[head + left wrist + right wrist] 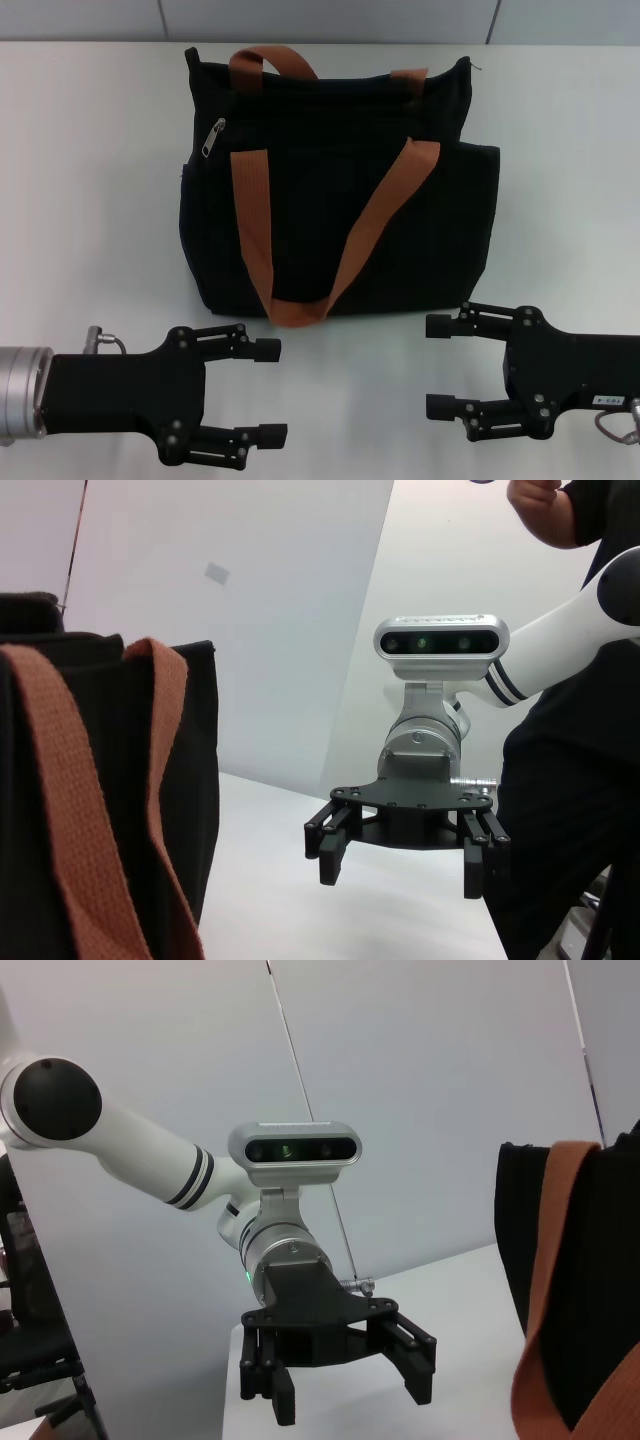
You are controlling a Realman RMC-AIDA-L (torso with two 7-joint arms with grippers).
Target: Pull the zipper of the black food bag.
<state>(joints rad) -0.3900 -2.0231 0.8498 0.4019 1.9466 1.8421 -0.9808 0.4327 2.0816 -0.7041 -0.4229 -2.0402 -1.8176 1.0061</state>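
The black food bag (340, 190) stands on the white table with two orange-brown strap handles (262, 215). The silver zipper pull (214, 137) hangs at the bag's upper left corner in the head view. My left gripper (268, 392) is open near the table's front left, below the bag and apart from it. My right gripper (440, 366) is open at the front right, also apart from the bag. The left wrist view shows the bag's side (110, 800) and my right gripper (402, 862). The right wrist view shows the bag's side (580, 1290) and my left gripper (352, 1392).
The white table (90, 200) stretches left and right of the bag. A grey wall (320, 20) runs behind it. A person in black (590, 730) stands beside the right arm in the left wrist view.
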